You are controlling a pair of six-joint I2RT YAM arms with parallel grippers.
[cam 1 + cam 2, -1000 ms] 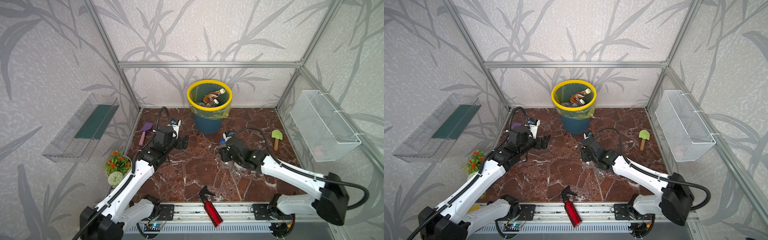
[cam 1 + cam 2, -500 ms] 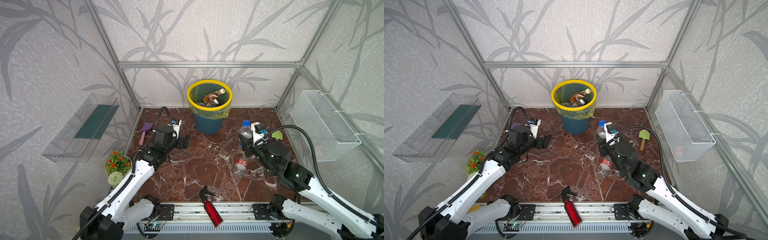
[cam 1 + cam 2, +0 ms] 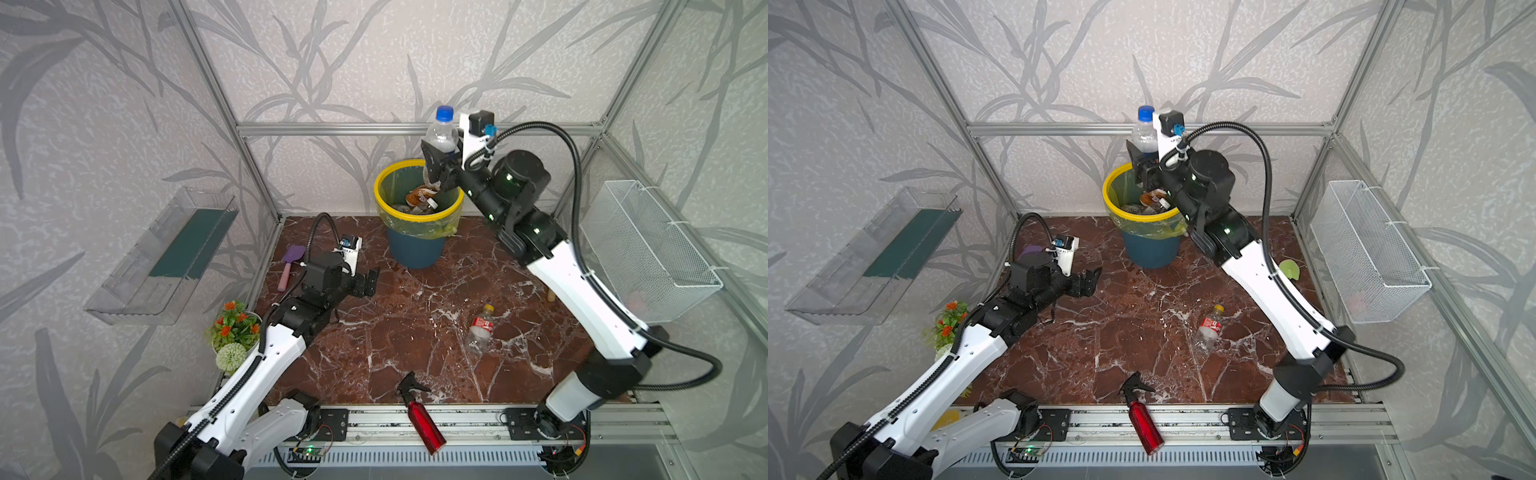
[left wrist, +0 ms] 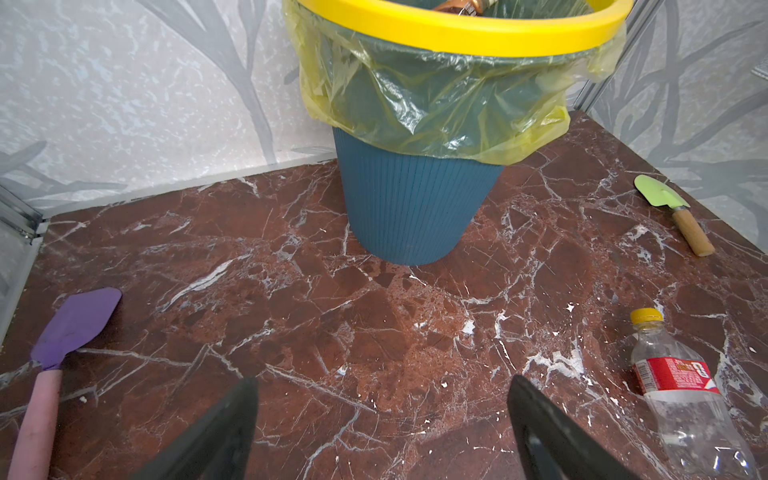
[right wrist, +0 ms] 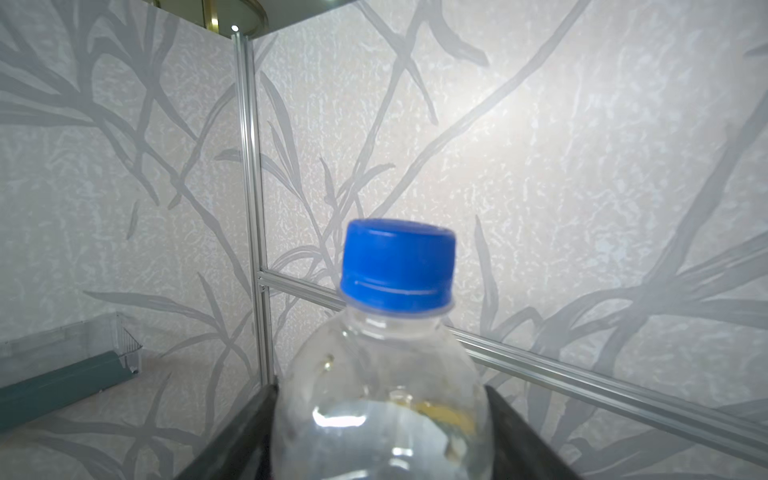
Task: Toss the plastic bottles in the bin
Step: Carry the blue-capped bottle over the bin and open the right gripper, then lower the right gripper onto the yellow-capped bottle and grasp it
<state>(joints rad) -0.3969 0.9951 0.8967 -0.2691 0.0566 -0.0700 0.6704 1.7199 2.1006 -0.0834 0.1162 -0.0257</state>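
Observation:
A clear plastic bottle with a blue cap stands upright between my right gripper's fingers, which press on both its sides. It hangs above the near right of the rim of the bin, a dark blue basket with a yellow ring and a liner, with several bottles inside. A clear bottle with a yellow cap and red label lies on the floor. My left gripper hovers open and empty left of the bin.
A red spray bottle lies across the front rail. A purple spatula is at the left wall, a green trowel at the right. A flower pot, a clear wall tray and a wire basket line the sides.
My right arm rose from the floor with the blue-capped bottle and swung it back over the bin. The yellow-capped bottle stayed on the floor. The left arm barely moved.

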